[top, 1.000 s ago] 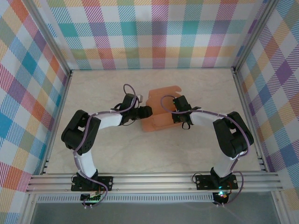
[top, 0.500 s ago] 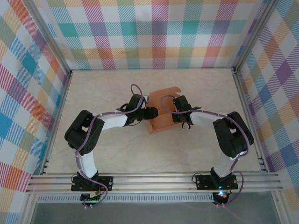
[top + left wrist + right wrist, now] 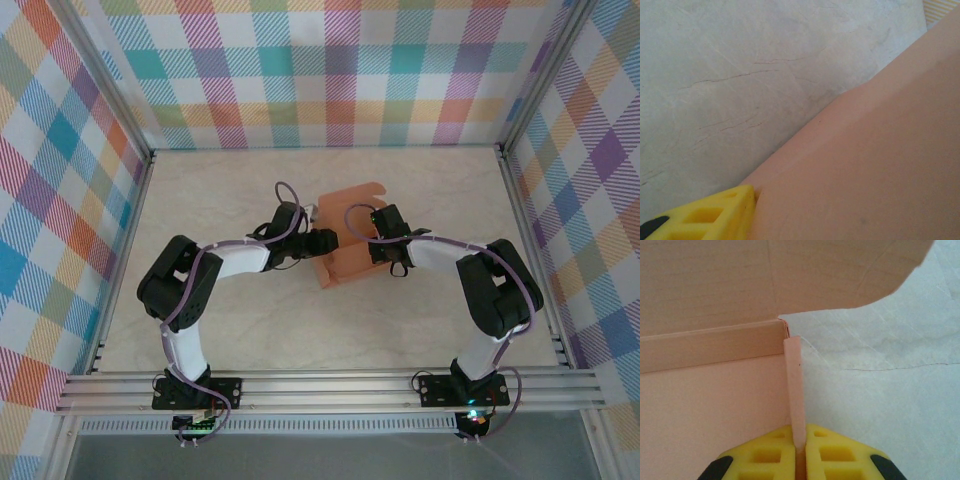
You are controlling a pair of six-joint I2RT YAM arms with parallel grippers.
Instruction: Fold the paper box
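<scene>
Top external view: left hand (image 3: pixel 322 241) and right hand (image 3: pixel 373 243) close in on the paper box (image 3: pixel 340 264) from either side, out on the pale counter (image 3: pixel 250 330).
The left hand sits against the box's left edge. In the left wrist view one yellow finger (image 3: pixel 715 217) touches a broad salmon-orange panel that slopes up and away to its right, with bare counter beyond it to the left. Whether this hand is gripping the card or only touching it cannot be told. The partly folded box lies between the two hands, a curved flap rising on its far side. The right hand is at the box's right edge. In the right wrist view its yellow fingers (image 3: pixel 770 452) are pinched tight on a thin upright side wall, with the box floor to their left and a fold line and the large flap ahead.
</scene>
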